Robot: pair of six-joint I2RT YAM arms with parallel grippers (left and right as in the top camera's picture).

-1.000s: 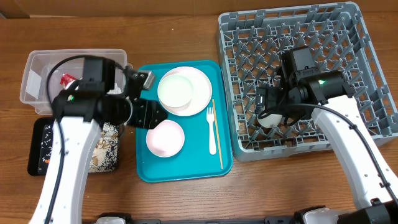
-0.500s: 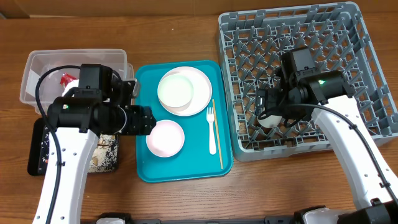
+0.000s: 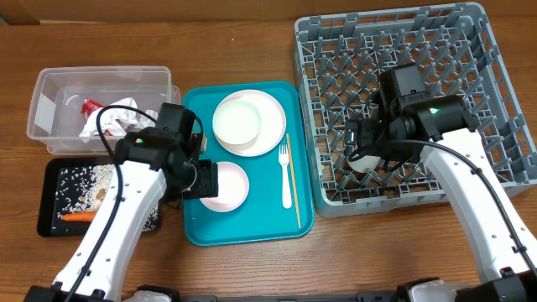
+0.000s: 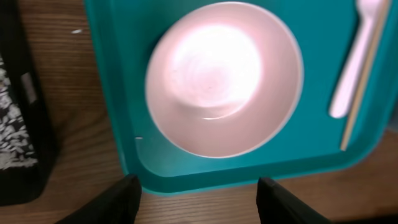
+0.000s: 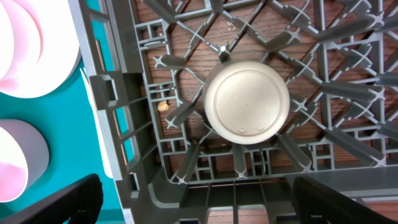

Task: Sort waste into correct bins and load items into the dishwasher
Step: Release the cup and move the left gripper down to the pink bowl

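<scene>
Jaws, left: released and partly open, nothing between them.
Left gripper (image 4: 198, 186): mine, hanging over the near left part of the teal tray (image 3: 252, 228). In the wrist view my fingers (image 4: 118, 199) show at the tray's near rim.
Near bowl (image 4: 225, 78): white, upright and empty on the tray's near left part. It is clear of both my fingers.
Jaws, right: released and wide apart, grasping nothing.
Right gripper (image 5: 199, 199): mine, over the near left part of the dish rack (image 3: 394, 33).
Small cup (image 5: 247, 102): upside down in the rack with its base up, set among the pegs. It is apart from my fingers.
Plate (image 3: 270, 126): on the far part of the teal tray, with a second bowl (image 3: 237, 119) sitting on it.
Fork (image 3: 284, 172): on the tray to the right of the near bowl, with the wooden stick (image 3: 294, 180) just beside it on the right.
Clear tub (image 3: 50, 92): far left on the table. It holds the red wrapper (image 3: 88, 106) and the crumpled napkins (image 3: 124, 117).
Black tray (image 3: 46, 201): on the near side of the tub. It holds the grain scraps (image 3: 88, 176) and the carrot (image 3: 77, 216).
</scene>
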